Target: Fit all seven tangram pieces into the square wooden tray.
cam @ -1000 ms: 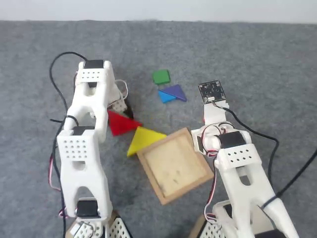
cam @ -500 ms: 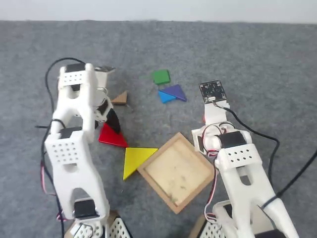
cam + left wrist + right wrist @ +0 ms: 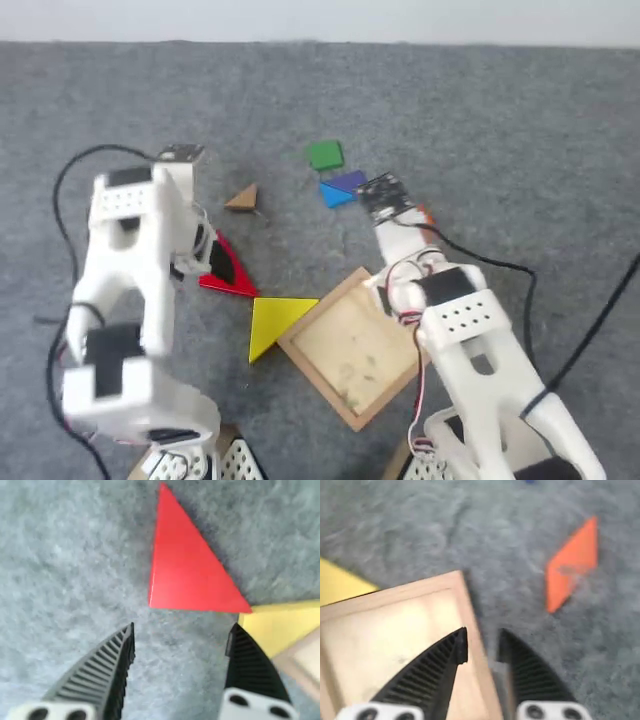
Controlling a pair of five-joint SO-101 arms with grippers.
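Wooden, square, shallow-walled: logged the tray (image 3: 350, 350) midway across the desk (image 3: 520, 120), toward the near edge, turned cornerwise, with nothing in it. Found the yellow triangle (image 3: 272, 320) against the wall facing the left edge, and the red triangle (image 3: 232, 285) tip to tip with it, further left. Counted a brown triangle (image 3: 242, 198), green square (image 3: 325, 155), blue triangle (image 3: 335, 194) and purple piece (image 3: 352, 180) nearer the far edge, plus an orange parallelogram (image 3: 571, 570) just off the tray's far corner. Judged the task barely begun.

Handling, as judged: flat, thin, stiff and light; smooth faces likely to skid on the cloth-like surface and to slip from a loose pinch. Recommend taking the red triangle across its two short edges near mid-body, never at a sharp tip.

Pose: found the left arm (image 3: 125, 250) reared along the left side, wrist bent down, with the left claw (image 3: 182, 630) over bare desk just short of the red triangle, spread wide and empty. Found the right arm (image 3: 460, 320) stretched over the tray, with the right claw (image 3: 482, 632) nearly closed astride the wall, one finger inside and one outside. Appears to be opening.
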